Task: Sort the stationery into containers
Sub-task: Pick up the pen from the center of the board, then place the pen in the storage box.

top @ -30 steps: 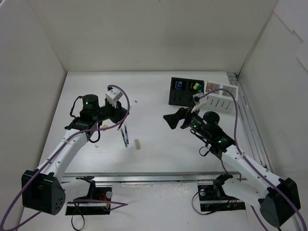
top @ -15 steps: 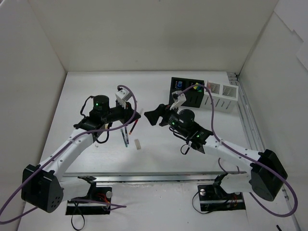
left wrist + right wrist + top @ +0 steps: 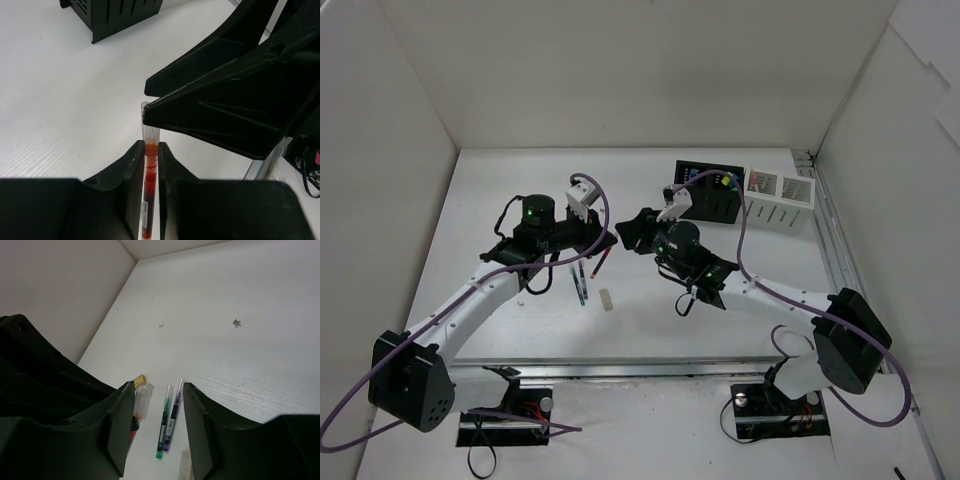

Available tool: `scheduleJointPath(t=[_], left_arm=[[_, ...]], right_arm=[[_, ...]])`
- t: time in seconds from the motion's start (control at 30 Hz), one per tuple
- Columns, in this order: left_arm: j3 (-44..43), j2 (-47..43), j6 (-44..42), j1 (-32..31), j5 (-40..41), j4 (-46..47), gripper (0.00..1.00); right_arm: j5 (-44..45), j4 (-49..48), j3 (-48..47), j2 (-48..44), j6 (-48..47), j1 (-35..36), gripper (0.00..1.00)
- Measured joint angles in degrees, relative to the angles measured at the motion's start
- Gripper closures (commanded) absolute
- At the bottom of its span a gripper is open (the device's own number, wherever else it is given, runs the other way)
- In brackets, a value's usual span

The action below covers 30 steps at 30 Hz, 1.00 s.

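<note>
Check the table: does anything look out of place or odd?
Yes. Two pens and a pale eraser lie loose on the table, far from the black box. The thin red pen is off the table, pinched in the left gripper's jaws, with the right gripper right at its tip.

You have 2 robot arms, 1 thin red pen, 2 dark pens on the desk, 1 pale eraser, 1 black box, and 2 white compartments with open tops.
</note>
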<state>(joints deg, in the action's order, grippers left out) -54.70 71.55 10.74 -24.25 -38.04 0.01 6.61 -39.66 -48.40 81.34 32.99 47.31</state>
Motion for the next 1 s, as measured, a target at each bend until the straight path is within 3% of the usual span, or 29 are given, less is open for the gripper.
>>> scheduleJointPath(t=[0.2, 0.3, 0.33, 0.43, 0.53, 0.57, 0.63, 0.67, 0.87, 1.0], left_arm=[[-0.11, -0.02, -0.04, -0.48, 1.38, -0.04, 1.00], [-0.81, -0.02, -0.22, -0.50, 1.84, -0.35, 1.00], [-1.22, -0.02, -0.31, -0.50, 2.03, -0.68, 1.00], [-2.25, 0.11, -0.96, -0.50, 2.54, -1.22, 1.00], [-2.84, 0.07, -1.33, -0.50, 3.06, -1.11, 0.77], [-2.84, -0.02, -1.40, -0.50, 3.37, -1.18, 0.55], [-2.82, -0.20, -1.62, -0.48, 3.65, -1.49, 0.26], [-2.84, -0.46, -1.36, -0.48, 4.22, -1.73, 0.01], [-2.58, -5.35, 0.26, -0.55, 11.56, -3.63, 0.01], [-2.58, -10.25, 3.76, 1.62, 18.84, -6.34, 0.01]], right_arm=[[0.02, -0.04, -1.88, 1.79, 0.02, 1.20, 0.70], [0.00, -0.07, -2.47, 2.51, -0.11, 1.55, 0.82], [-0.02, -0.17, -2.67, 2.71, 0.00, 1.53, 0.92], [-0.20, -0.85, -3.56, 2.93, 0.17, 1.55, 1.00], [-0.04, -1.22, -3.96, 2.93, -0.24, 1.51, 1.00], [0.15, -1.22, -4.00, 2.93, -0.61, 1.53, 1.00], [1.09, -1.20, -4.02, 2.91, -1.95, 1.46, 1.00], [2.21, -1.20, -4.02, 2.80, -3.02, 1.46, 1.00], [6.51, 0.24, -4.04, -1.46, -12.13, -0.87, 1.00], [10.60, 0.24, -4.26, -5.57, -20.57, -10.16, 1.00]])
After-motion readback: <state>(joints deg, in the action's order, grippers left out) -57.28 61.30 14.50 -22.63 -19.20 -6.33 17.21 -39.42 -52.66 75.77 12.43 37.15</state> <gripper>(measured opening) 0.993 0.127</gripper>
